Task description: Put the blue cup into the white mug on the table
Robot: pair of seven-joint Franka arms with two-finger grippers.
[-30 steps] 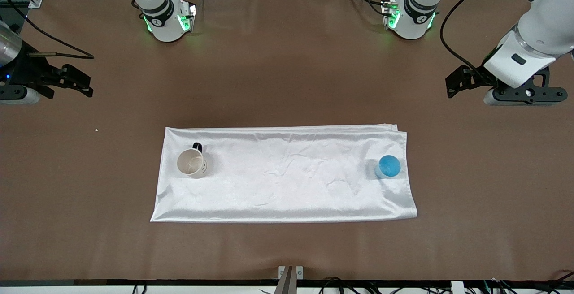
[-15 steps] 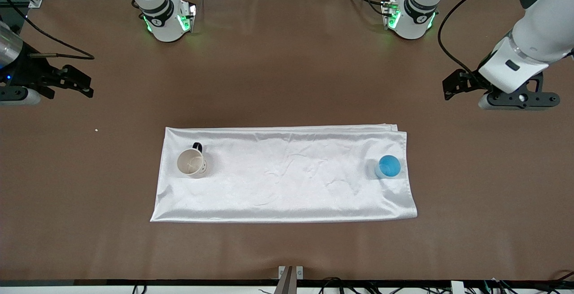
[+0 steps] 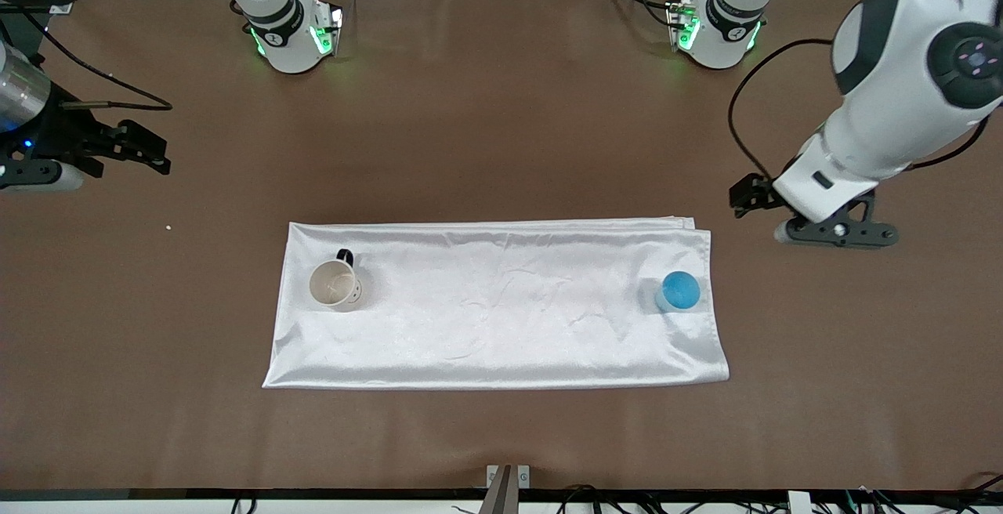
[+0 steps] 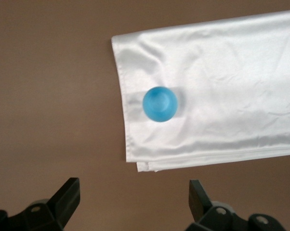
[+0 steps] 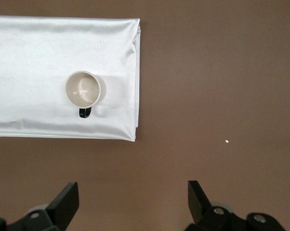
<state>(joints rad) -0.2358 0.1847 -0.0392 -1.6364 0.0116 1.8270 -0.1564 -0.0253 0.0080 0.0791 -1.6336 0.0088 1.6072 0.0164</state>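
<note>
Left pincer (image 4: 133,202), fingers spread and empty, hangs over bare surface (image 3: 501,106) near the cloth's (image 3: 501,302) corner. Cup (image 3: 679,291) stands at that cloth end, mug (image 3: 335,284) at the other. Right pincer (image 5: 133,202), likewise spread, waits by the surface's edge.

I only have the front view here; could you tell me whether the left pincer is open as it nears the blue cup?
Observer: Yes. In the left wrist view the left pincer has its fingers spread wide, with nothing between them.
Operator: Thanks. Is the blue cup lined up with it?
Observer: In that view the blue cup stands upright on the white cloth near its corner, roughly centred ahead of the open gap.
Operator: And the right side?
Observer: The right wrist view shows the right pincer open too, waiting over bare table, and the white mug upright with nothing inside.
</note>
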